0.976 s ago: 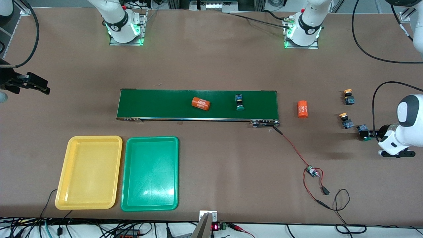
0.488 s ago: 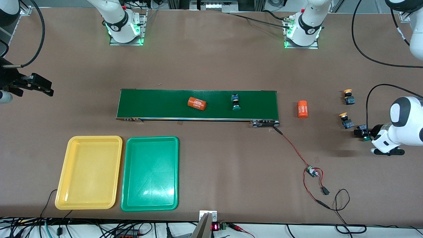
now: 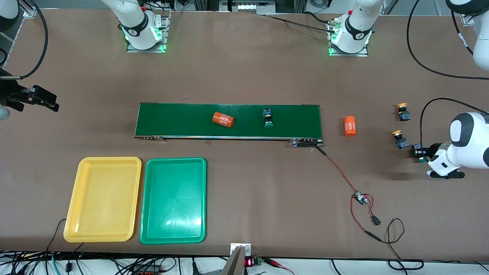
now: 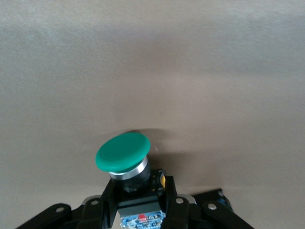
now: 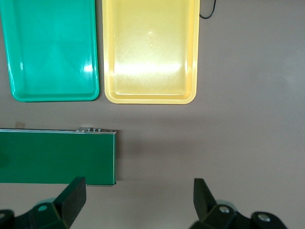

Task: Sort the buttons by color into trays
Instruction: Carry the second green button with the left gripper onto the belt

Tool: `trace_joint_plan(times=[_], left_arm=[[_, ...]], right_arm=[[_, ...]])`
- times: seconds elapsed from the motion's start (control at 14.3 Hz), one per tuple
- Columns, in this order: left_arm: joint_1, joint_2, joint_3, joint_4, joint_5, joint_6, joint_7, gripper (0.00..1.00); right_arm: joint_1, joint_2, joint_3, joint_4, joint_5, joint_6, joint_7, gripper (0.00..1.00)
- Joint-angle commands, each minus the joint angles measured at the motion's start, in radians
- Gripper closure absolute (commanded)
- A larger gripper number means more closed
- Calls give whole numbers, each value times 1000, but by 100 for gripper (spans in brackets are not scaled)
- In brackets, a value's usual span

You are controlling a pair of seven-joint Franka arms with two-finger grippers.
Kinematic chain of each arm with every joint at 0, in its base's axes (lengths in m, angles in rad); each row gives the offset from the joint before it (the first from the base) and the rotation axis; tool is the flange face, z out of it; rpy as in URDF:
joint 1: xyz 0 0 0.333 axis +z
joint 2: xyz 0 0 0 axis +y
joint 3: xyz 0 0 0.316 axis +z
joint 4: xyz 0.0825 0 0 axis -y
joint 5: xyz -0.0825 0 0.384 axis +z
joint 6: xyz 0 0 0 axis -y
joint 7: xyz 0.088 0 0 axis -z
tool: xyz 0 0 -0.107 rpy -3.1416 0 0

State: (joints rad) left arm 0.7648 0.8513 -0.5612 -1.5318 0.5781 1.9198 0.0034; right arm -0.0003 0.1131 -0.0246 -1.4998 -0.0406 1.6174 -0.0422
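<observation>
**Left gripper closing on a green button; both trays empty**

Taking the conveyor belt (image 3: pixel 229 120) as the mark and going from the right arm's end: the right gripper (image 3: pixel 53 105) waits off that end of the belt, jaws wide and empty; the yellow tray (image 3: pixel 102 199) and green tray (image 3: pixel 173 200) lie nearer the camera than the belt. An orange cylinder (image 3: pixel 223 119) and a green-capped button (image 3: pixel 268 118) ride on the belt. Off its other end, past two yellow-capped buttons (image 3: pixel 402 111), the left gripper (image 3: pixel 419 152) pinches the green button (image 4: pixel 123 153) by its body. My advice: confirm a firm, square grip, then lift straight up clear of the nearest yellow-capped button.
</observation>
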Motion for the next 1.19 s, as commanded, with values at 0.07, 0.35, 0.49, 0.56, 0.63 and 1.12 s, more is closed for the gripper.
trace_joint_plan(times=[0.07,0.35,0.49,0.56,0.63,1.12], left_arm=[[4,-80,-126,31,-3,-183,-5,86],[-1,-83,-340,52,-32,-372,-38,85],[-27,-78,-409,33,-66,-386,-158,85],[-63,-78,-425,21,-73,-396,-216,85],[-121,-78,-428,15,-75,-412,-282,85],[-430,-48,-427,-20,-144,-313,-644,85]], right_arm=[[3,-4,8,6,-7,-2,5,0],[2,-3,8,4,-8,-4,5,0],[2,-1,8,6,-8,2,5,0],[2,-3,8,6,-7,1,5,0],[2,-1,8,6,-7,2,5,0],[3,-1,11,6,-8,4,5,0]])
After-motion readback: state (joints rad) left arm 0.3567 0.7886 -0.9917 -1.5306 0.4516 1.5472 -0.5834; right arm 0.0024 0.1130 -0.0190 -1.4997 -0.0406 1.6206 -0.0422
